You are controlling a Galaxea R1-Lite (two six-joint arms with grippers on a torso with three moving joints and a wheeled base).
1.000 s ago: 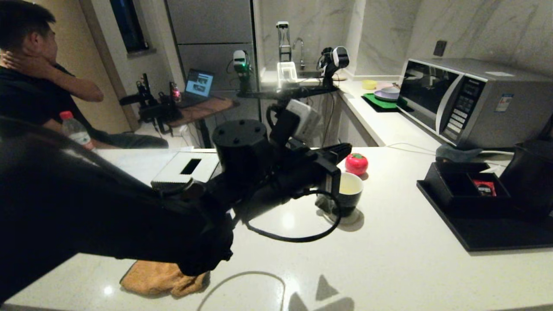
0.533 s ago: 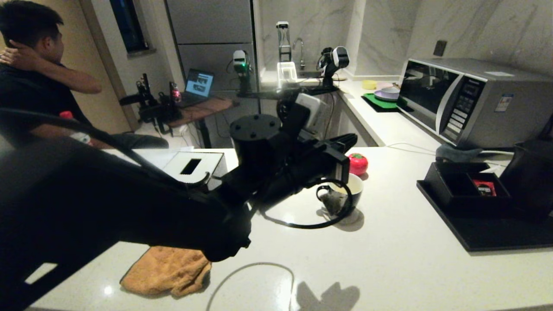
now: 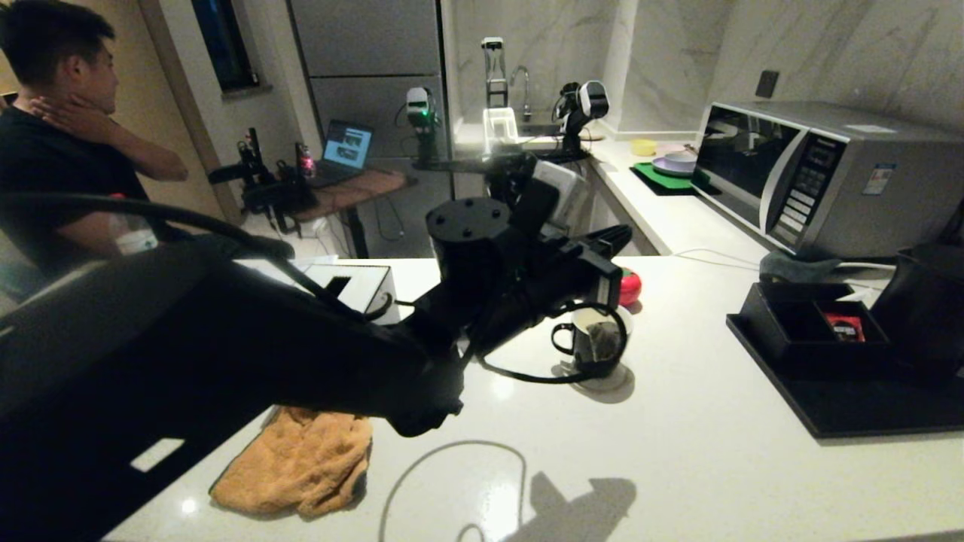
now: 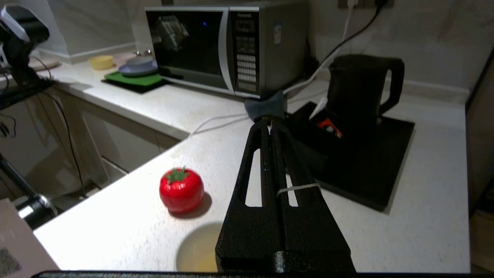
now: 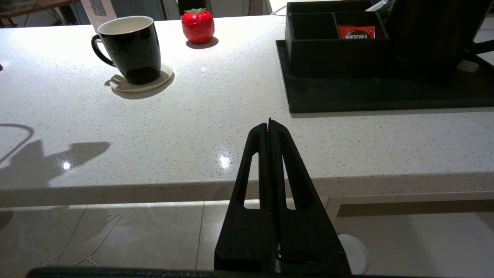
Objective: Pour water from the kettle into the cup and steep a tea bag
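Now your left gripper (image 4: 271,125) hangs above the cup (image 3: 595,342), its fingers pressed together on the thin white string that loops over one finger, and the tea bag (image 3: 597,340) dangles below against the mug's near side, not visibly inside. You can see the pale water (image 4: 200,258) already in the cup, which stands on a small white coaster (image 5: 141,82) beside the red tomato timer (image 4: 181,189). Your right gripper (image 5: 270,124), fingers shut on nothing, waits above the counter (image 5: 231,116) edge. The kettle (image 4: 359,88) sits well apart on the black tray (image 4: 370,173). Expect the bag to be light, soft and prone to swinging; the string is the sensible hold, and it looks slippery enough to slide if you jerk. The mug is ceramic and could tip if the bag or arm cable snags its rim.
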